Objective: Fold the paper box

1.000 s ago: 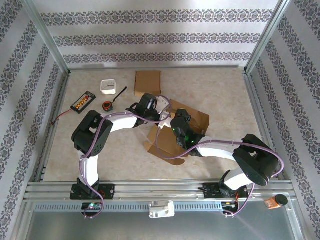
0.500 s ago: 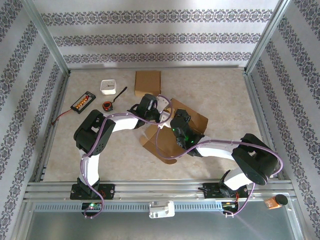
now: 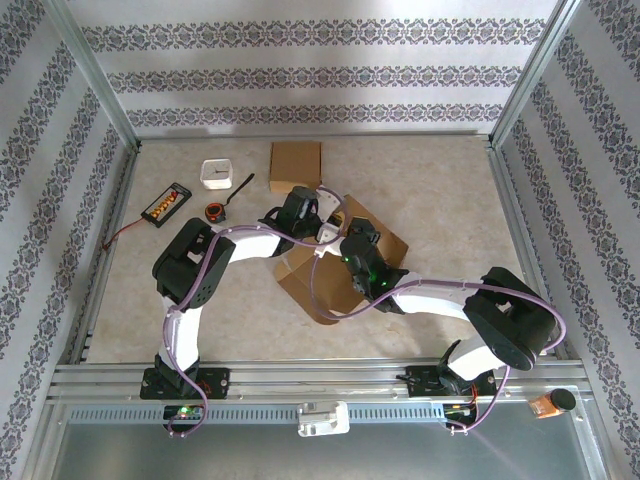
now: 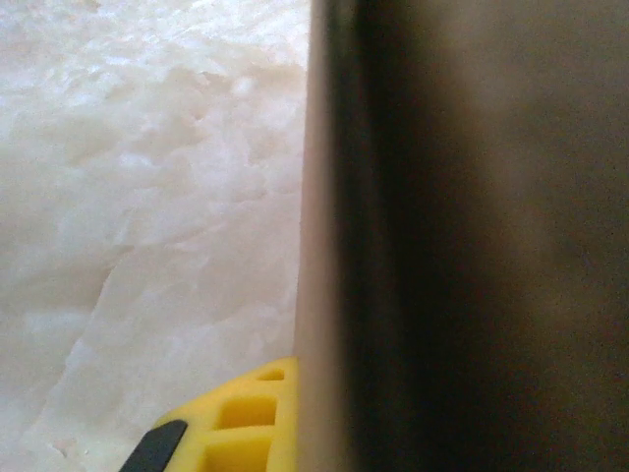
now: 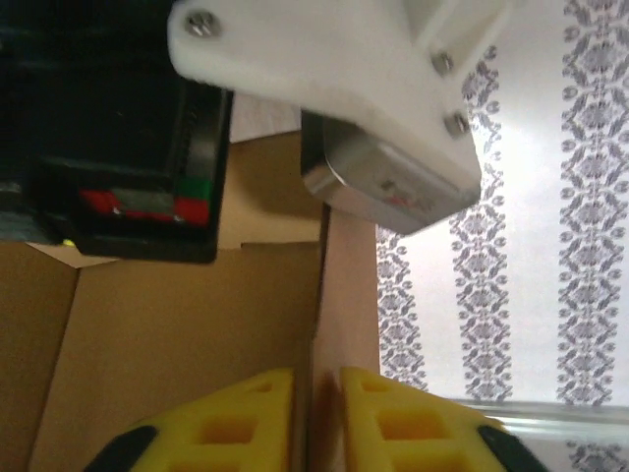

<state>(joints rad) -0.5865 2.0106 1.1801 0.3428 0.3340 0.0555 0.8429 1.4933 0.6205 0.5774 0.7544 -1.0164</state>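
The brown paper box [image 3: 325, 278] lies partly folded in the middle of the table, with both arms meeting over its far side. My left gripper [image 3: 321, 227] is shut on one upright box wall [image 4: 319, 246]; a single yellow finger [image 4: 241, 423] presses against that wall, and the other finger is hidden behind it. My right gripper [image 3: 352, 244] straddles a neighbouring wall [image 5: 344, 295] from above. Its yellow fingers [image 5: 246, 418] stand slightly apart, with a thin shadowed gap beside the cardboard, so the right gripper [image 5: 316, 423] is open.
A second flat brown box [image 3: 296, 165] lies at the back. To the left are a white square dish [image 3: 218, 174], a black spoon [image 3: 240, 188], a small round red-black item [image 3: 215, 212] and an orange-black device [image 3: 166, 204]. The left wrist's white housing [image 5: 393, 118] hangs close above the right fingers.
The left gripper closed onto the box wall. The box shifted and turned a little to the left, its flaps and footprint about the same. The right jaws loosened slightly.
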